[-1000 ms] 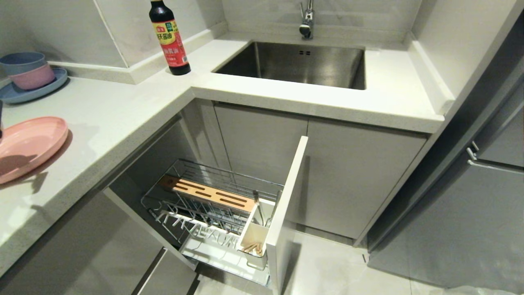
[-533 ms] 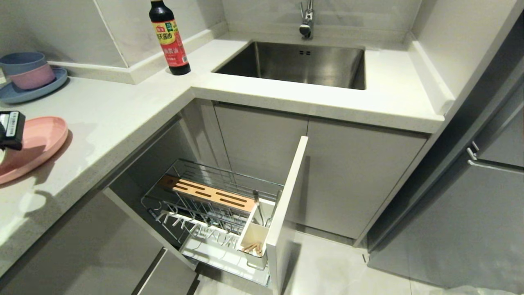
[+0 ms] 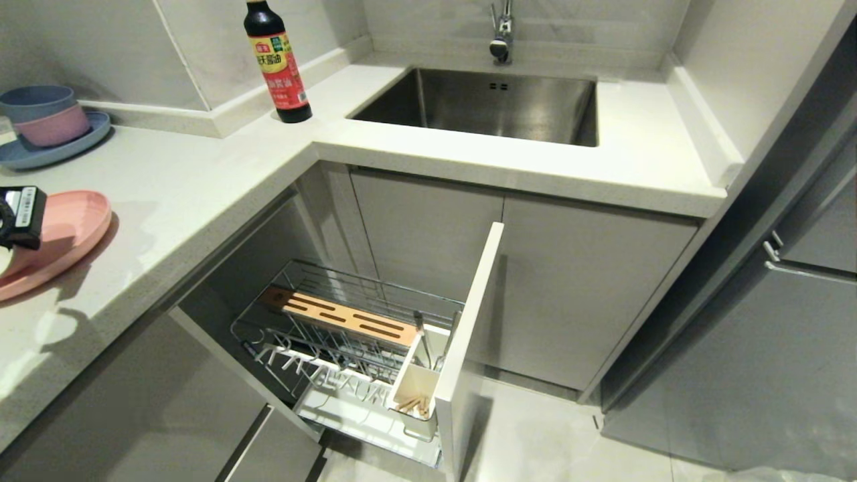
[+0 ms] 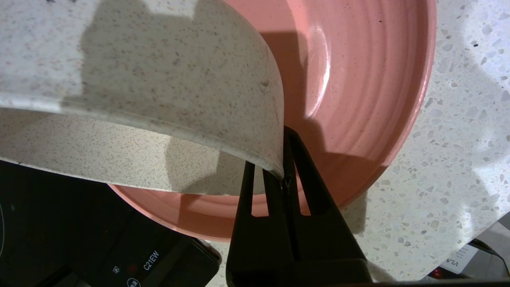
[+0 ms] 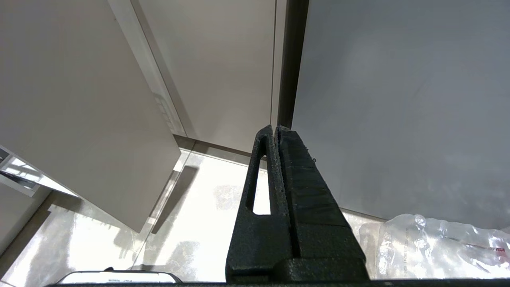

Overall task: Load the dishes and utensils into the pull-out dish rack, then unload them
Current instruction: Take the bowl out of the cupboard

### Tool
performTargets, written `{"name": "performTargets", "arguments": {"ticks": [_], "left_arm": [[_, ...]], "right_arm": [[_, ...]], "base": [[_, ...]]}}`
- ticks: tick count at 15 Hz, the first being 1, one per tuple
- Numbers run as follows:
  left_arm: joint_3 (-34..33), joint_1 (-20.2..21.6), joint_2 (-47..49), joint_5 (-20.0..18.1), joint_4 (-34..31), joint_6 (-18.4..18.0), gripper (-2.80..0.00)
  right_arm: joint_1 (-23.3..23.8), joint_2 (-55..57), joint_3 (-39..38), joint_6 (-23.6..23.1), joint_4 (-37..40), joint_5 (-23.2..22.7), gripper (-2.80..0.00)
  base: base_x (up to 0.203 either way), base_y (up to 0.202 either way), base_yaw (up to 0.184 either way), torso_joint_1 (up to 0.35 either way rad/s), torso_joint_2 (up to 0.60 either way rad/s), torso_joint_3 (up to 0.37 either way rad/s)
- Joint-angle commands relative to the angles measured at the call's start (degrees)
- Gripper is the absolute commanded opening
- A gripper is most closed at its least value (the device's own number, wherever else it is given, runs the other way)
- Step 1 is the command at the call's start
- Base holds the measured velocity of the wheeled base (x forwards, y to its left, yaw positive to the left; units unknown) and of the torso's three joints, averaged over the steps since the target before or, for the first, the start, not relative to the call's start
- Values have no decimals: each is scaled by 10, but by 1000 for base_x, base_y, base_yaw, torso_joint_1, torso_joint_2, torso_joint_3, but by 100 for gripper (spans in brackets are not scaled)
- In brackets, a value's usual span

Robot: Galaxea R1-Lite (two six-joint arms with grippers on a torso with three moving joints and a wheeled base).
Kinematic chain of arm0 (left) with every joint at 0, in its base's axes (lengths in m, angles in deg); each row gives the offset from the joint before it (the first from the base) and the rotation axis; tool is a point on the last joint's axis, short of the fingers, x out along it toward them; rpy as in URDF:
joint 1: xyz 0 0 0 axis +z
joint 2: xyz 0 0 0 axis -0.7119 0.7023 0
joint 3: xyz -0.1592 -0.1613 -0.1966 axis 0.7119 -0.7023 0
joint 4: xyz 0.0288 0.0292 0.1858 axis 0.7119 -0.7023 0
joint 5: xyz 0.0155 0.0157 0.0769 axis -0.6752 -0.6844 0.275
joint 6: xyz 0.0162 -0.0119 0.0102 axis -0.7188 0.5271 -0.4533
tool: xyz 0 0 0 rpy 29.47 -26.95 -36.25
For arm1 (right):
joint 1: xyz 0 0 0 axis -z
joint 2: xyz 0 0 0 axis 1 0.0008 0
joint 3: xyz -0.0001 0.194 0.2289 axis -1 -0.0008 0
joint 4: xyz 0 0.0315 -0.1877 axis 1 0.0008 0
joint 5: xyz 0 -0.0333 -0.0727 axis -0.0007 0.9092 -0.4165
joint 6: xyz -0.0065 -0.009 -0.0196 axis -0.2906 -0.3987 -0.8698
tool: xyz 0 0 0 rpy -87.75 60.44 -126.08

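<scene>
The large flat oval plate [image 4: 358,99] is pale pink with faint concentric rings, and the small round bowl [image 4: 167,91] is cream-white, flecked with fine brown specks. The stone countertop [image 3: 201,181] is white with grey speckles (coarser-looking in the left wrist view). The chrome wire dish rack [image 3: 348,335] carries a light orange-brown slotted wooden strip [image 3: 341,316] and a white utensil cup [image 3: 416,385]. The dark glass bottle [image 3: 276,60] wears a red and yellow label. The stacked bowls [image 3: 43,114] are blue and pink.

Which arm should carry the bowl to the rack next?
Left. The left gripper is shut on the bowl rim above the plate; the right gripper hangs near the floor.
</scene>
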Motion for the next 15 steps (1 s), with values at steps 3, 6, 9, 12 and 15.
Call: {"name": "performTargets", "arguments": {"ticks": [3,6,9,12,15], "left_arm": [[0,1,2,1,-4,0,-280],[0,1,0,1,-2,1,0],[0,2,-3,1,0,2,0],[0,2,-7,1,1,4,0],[0,2,-31,1,27,23,0]], "right_arm": [[0,0,0,0,0,0,-280],[0,0,-1,0,-1,0,-280],[0,-1,0,0,0,0,-280],[0,0,0,0,0,0,-280],[0,0,0,0,0,0,-280]], "base": [[0,0,0,0,0,0],[0,0,0,0,0,0],[0,0,0,0,0,0],[0,0,0,0,0,0],[0,0,0,0,0,0]]}}
